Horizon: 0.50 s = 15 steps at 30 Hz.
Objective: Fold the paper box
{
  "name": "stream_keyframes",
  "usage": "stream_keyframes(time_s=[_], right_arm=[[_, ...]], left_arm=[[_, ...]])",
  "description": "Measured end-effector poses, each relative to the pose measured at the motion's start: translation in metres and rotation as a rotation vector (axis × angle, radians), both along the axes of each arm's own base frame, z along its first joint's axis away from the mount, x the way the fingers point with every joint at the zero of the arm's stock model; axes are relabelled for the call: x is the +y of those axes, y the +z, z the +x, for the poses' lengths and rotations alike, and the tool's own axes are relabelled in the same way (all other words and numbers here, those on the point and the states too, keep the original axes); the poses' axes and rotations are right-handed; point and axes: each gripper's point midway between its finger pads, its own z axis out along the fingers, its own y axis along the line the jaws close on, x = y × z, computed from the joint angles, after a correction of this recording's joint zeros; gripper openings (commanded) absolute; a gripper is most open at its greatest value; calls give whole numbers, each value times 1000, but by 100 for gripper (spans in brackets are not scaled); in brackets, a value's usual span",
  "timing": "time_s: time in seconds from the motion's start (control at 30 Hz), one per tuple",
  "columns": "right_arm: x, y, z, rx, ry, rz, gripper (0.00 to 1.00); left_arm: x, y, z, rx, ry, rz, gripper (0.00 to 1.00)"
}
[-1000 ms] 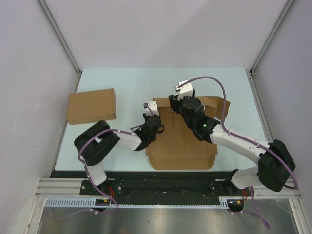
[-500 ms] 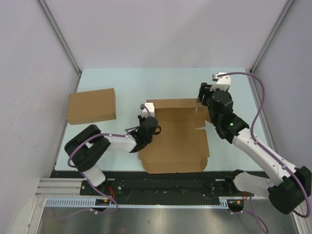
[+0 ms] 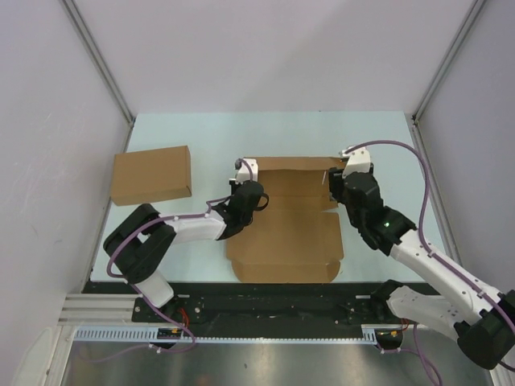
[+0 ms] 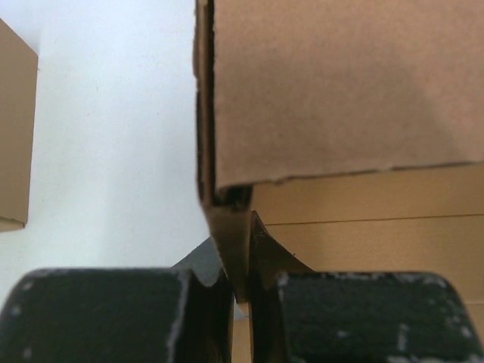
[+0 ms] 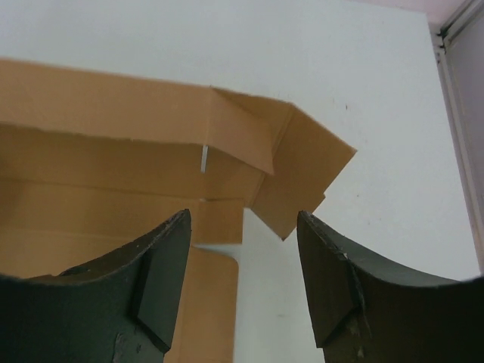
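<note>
Pale green table point(image 3: 201, 137), grey walls on three sides, and the box point(image 3: 290, 241) lies mid-table between your two arms, mostly flat. Its far part is folded up and its creases run left to right.

Your left gripper point(image 4: 240, 281) is nearly closed, pinching a thin upright cardboard edge on the box's left side. The wrist view shows the sheet sandwiched between the pads.

Your right gripper point(image 5: 242, 227) stands well open with nothing in it, at the box's far right corner. What matters for the next move is that corner. A loose flap point(image 5: 306, 170) sticks out there at an angle, off to the right over bare table. It lies straight ahead of the right fingertips and a little beyond them, not yet between them.

The right arm is clearly the nearer one, so the flap looks like its job, probably a short reach forward. The left arm seems best used as the anchor. A second box point(image 3: 151, 174) sits well apart at the far left.
</note>
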Motion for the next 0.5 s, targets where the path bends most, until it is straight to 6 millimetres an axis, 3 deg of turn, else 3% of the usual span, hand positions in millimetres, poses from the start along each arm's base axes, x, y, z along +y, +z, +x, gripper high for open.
stream_keyframes(time_s=[0.17,0.5], right_arm=[[2,-29,5,71,1,-99,61],[3,-41,36,49,-36,-200,54]], left_arm=[[-4,6,8,52,-32,7,0],[0,-2,5,104,-54,22,0]])
